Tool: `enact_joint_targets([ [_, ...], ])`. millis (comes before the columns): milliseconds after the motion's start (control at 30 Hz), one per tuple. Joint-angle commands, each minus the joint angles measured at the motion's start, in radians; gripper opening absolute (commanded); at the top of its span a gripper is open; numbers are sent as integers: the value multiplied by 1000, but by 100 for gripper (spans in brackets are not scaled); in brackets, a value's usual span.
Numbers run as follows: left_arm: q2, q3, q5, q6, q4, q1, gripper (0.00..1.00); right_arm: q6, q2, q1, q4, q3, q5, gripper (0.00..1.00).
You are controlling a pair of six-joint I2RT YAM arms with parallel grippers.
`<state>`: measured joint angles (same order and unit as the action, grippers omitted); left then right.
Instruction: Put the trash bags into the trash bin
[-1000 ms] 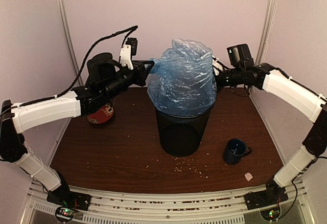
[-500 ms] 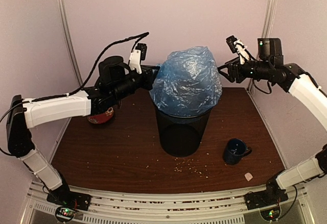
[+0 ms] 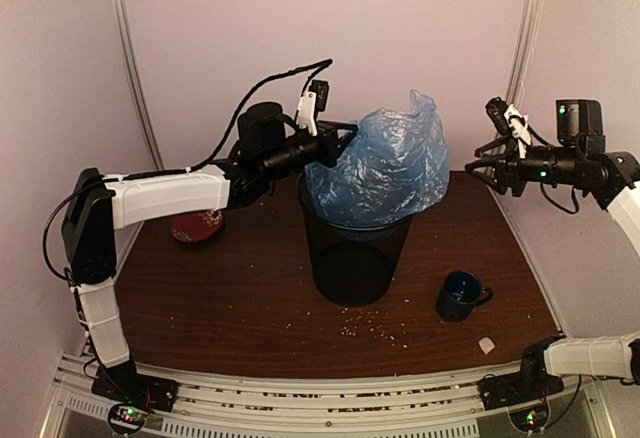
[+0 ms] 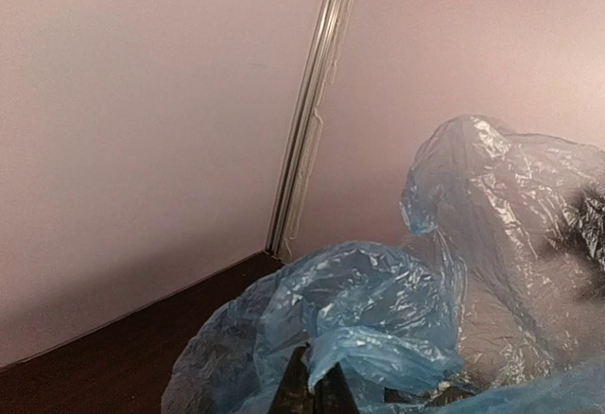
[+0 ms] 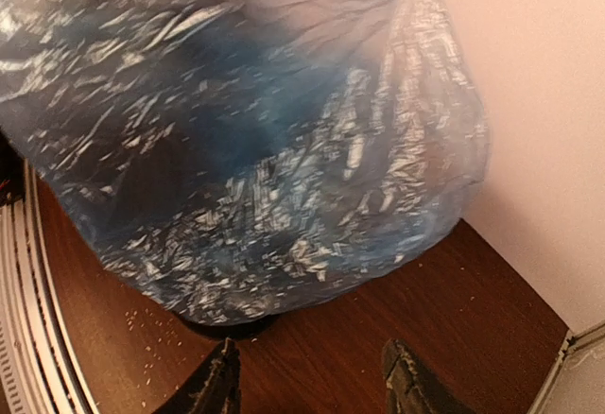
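The light-blue trash bag (image 3: 385, 170) bulges out of the top of the black wire-mesh trash bin (image 3: 352, 258) at the table's middle. My left gripper (image 3: 340, 138) is shut on a fold of the bag at its upper left edge; in the left wrist view the fingertips (image 4: 315, 397) pinch the blue film (image 4: 378, 329). My right gripper (image 3: 482, 161) is open and empty, held off to the right of the bag. In the right wrist view the bag (image 5: 236, 140) fills most of the upper frame, above the spread gripper (image 5: 312, 386).
A dark blue mug (image 3: 461, 295) stands on the table right of the bin. A red patterned bowl (image 3: 196, 226) sits at the left under my left arm. Crumbs (image 3: 375, 328) lie scattered in front of the bin. Walls close in behind and at the sides.
My right gripper let go of the bag and pulled away to the right. My left gripper moved right over the bin with the bag's edge. The bag sagged lower.
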<state>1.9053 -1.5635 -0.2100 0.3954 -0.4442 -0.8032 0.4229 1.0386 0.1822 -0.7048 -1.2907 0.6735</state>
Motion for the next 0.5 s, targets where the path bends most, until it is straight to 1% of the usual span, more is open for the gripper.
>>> enact_joint_targets([
  [0,-113,85,36,-35,-30,-2,0,187,-2,27,-154,36,192,53],
  [133,-245,212,79,-56,-23,-2,0,188,32,82,-117,36,136,51],
  [233,-345,294,117,-62,-9,-2,0,171,60,122,-62,44,101,55],
  [333,-416,362,154,-65,28,-2,0,146,87,204,-3,42,38,55],
  [467,-480,441,184,-58,59,-2,0,123,141,334,53,15,-82,52],
])
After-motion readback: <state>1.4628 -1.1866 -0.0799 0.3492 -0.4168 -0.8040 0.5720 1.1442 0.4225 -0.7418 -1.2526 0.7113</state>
